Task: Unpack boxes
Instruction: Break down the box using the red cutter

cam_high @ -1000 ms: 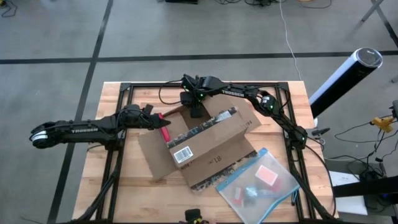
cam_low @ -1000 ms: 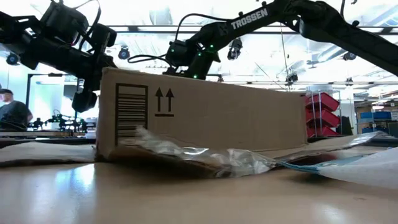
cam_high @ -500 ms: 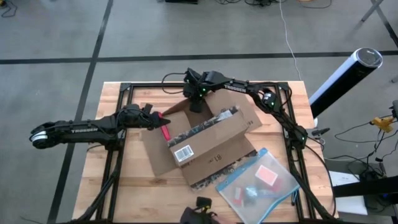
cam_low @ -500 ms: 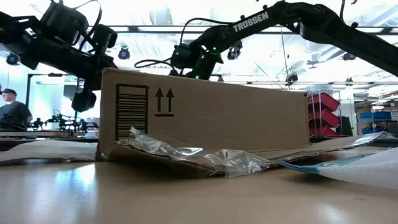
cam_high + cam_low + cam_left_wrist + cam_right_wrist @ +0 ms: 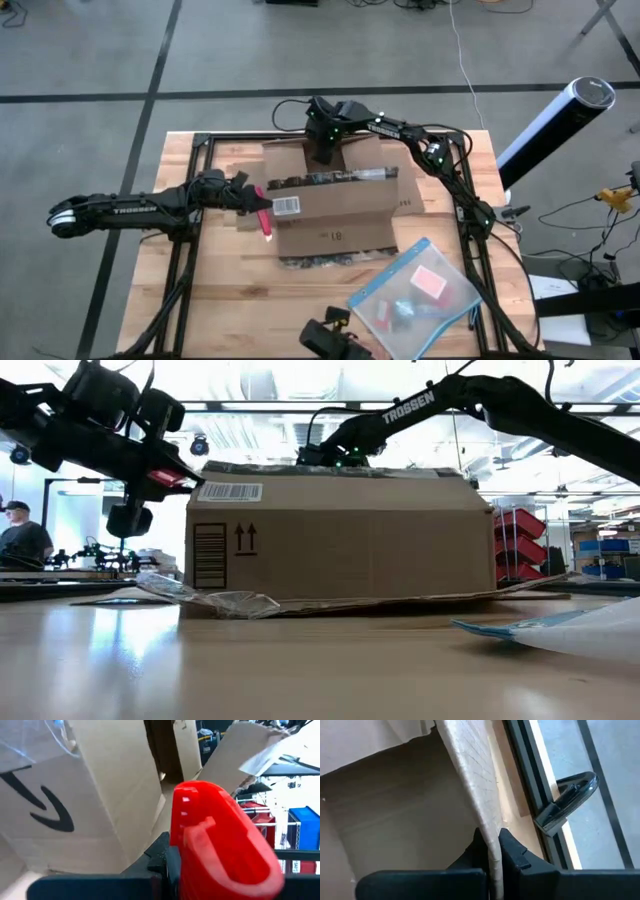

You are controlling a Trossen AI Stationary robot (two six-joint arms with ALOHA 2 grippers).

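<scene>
The right hand (image 5: 322, 158) is at the far edge of the box (image 5: 335, 205). Its two fingers (image 5: 512, 851) pinch a thin cardboard flap (image 5: 475, 785) between them. The left hand (image 5: 255, 197) is beside the box's left end, clenched on a small red tool (image 5: 264, 215). The tool is very close to the box end near the white barcode label (image 5: 287, 205). The box sits in the middle of the table (image 5: 220, 300). Its long side runs left to right across the table. It stands upright, and the printed arrows (image 5: 244, 538) on its side point up. A clear pouch (image 5: 415, 295) with a blue edge lies on the table near the box's right front corner.
</scene>
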